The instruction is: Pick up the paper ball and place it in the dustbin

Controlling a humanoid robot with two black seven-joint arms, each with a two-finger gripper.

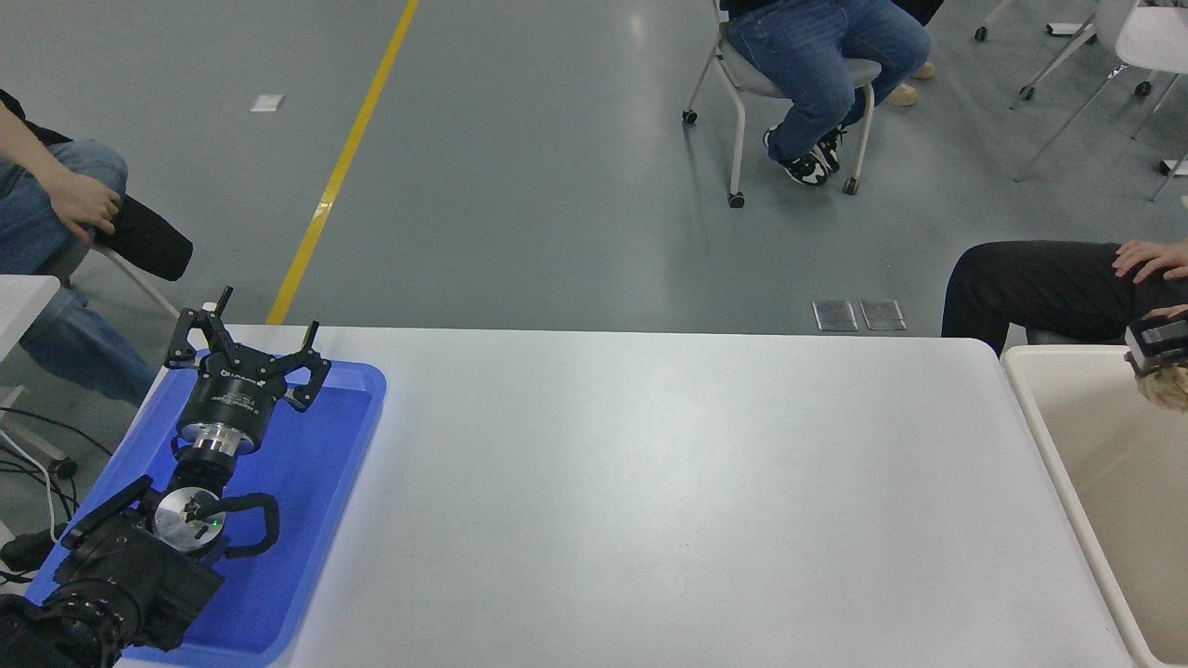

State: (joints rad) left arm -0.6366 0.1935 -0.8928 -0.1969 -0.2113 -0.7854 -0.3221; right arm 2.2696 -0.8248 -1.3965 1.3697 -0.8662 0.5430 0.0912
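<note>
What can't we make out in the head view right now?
- Right gripper: mostly cut off by the right edge; arm out of frame.
- Paper ball: only its left part shows, under the gripper.
- Dustbin: right side and near end cut off by the frame; floor largely unseen.
- Left gripper: open, parked over the blue tray, hiding part of it.

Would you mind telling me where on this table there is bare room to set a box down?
The white table is bare from the blue tray at its left end across to the dustbin beside its right edge. The tray is crowded: the parked left tool hangs over it. The right tool holds the paper ball over the dustbin.
</note>
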